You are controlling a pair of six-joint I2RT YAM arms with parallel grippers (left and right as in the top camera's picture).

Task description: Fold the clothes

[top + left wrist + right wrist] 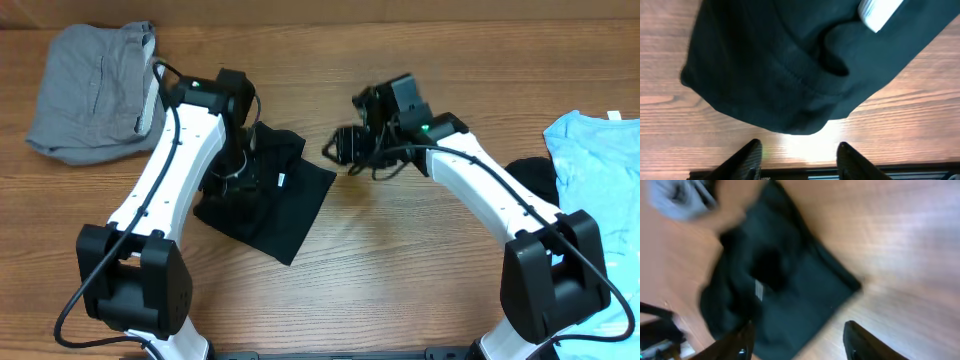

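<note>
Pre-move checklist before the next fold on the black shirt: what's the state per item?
1. Left gripper open and empty: ok, fingers apart, nothing between them, just short of the black shirt hem.
2. Right gripper open and empty: ok, fingers apart, nothing held.
3. Right wrist view sharp: not ok, blurred.
4. Shirt lying flat: not ok, bunched and creased near the white label.
5. Shirt apart from the grey garment and the light blue garment: ok.
6. Shirt edge under the left arm in the overhead view: cannot tell, covered.
</note>
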